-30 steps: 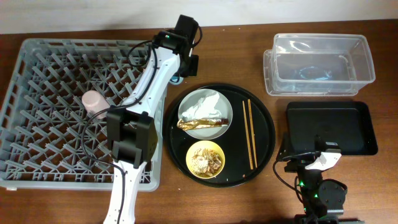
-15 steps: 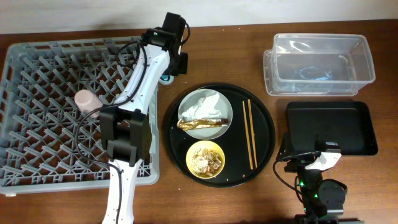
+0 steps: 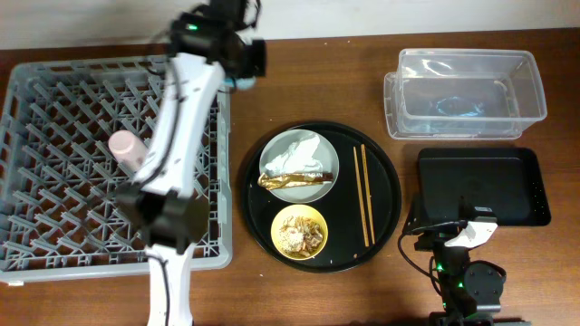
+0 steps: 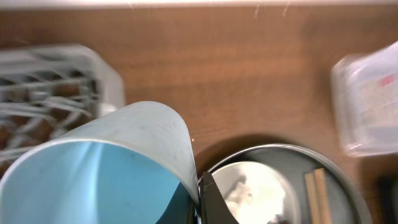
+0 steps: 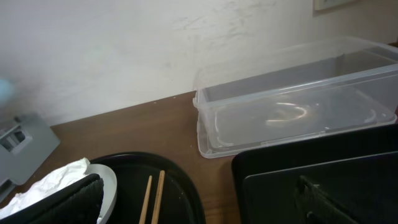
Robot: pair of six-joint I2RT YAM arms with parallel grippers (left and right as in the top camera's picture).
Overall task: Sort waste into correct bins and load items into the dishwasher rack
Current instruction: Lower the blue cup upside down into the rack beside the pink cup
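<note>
My left gripper (image 3: 243,65) is shut on the light-blue cup (image 3: 239,84) and holds it above the far right corner of the grey dishwasher rack (image 3: 54,100). The cup fills the lower left of the left wrist view (image 4: 106,168), with one finger (image 4: 208,199) on its rim. A pink cup (image 3: 124,145) lies in the rack. On the round black tray (image 3: 390,172) sit the grey plate (image 3: 272,163) with the white napkin (image 3: 301,151) and gold-brown wrapper (image 3: 294,179), the yellow bowl (image 3: 281,237) of food scraps (image 3: 302,231), and the chopsticks (image 3: 362,195). My right gripper (image 5: 199,205) is open and empty.
The clear tub (image 3: 462,91) stands at the back right, with the shallow black tray (image 3: 485,186) just in front of it. Both show in the right wrist view, tub (image 5: 298,112) and tray (image 5: 348,162). The right arm base sits at the front right edge.
My left gripper has carried the light-blue cup left and back, from beside the round tray to the rack's far right corner. The rack and pink cup have shifted slightly left. The right arm has not moved.
</note>
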